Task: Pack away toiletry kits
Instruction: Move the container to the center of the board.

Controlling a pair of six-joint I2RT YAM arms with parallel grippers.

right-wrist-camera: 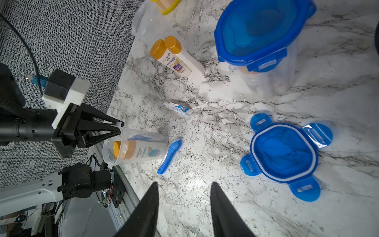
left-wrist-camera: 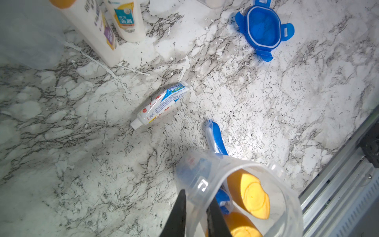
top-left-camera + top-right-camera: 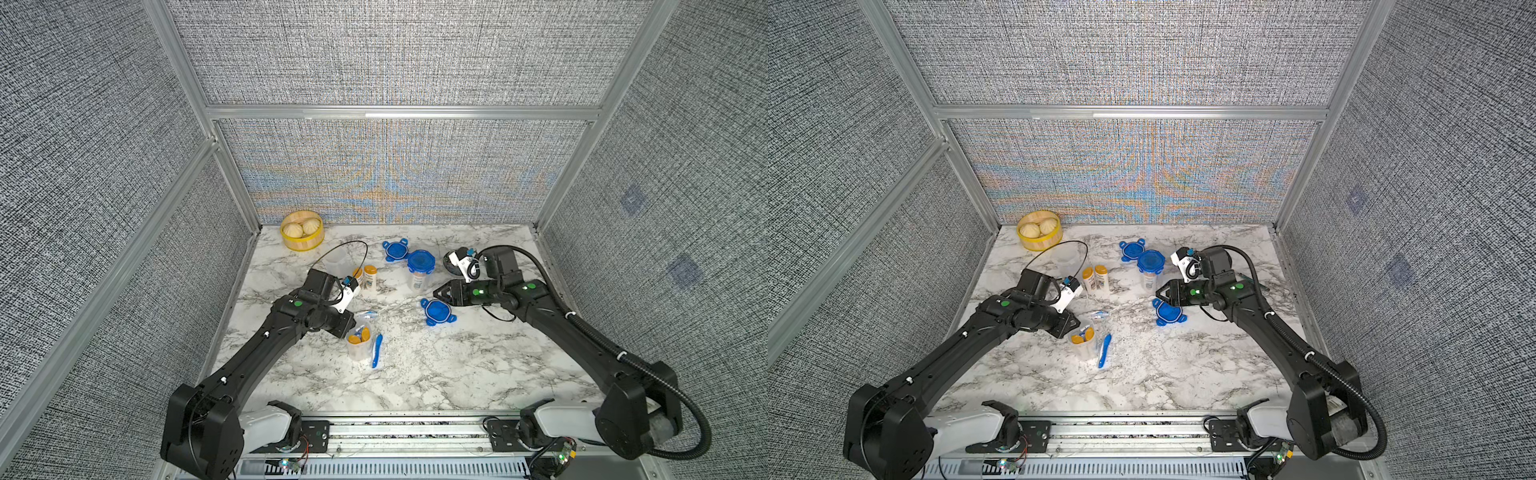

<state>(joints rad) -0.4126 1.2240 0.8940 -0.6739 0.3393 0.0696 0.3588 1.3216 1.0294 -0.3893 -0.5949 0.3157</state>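
Toiletry kit cup (image 3: 358, 343), clear and lidless, sits at the fingertips of the left hand (image 1: 120, 127), which pinches its rim with one finger inside the wall and one outside. Two orange-capped bottles (image 2: 252, 195) and a blue brush (image 2: 223, 201) are in the cup. The right hand (image 1: 184, 184) hovers with jaws apart and nothing between them, a loose lid (image 1: 285, 151) just beside it on the desk (image 3: 457, 374). A toothpaste tube (image 2: 162, 104) lies a little beyond the left hand's fingers, and a toothbrush (image 1: 169, 157) lies flat just beside the cup, on the side away from that hand. I judge the cup light, thin-walled and slick, so it will flex and may tip under its tall load; a gentle rim pinch suits it. The tube looks soft and small, best taken across its middle. The toothbrush looks stiff but lies low on the desk, so the fingers must straddle it closely. Both top views hide the left hand's fingers under the wrist, while the right wrist view shows them side-on at the rim. The left wrist view and both top views look down into the cup. Only the top views take in a second lid (image 3: 395, 250), well beyond both hands.
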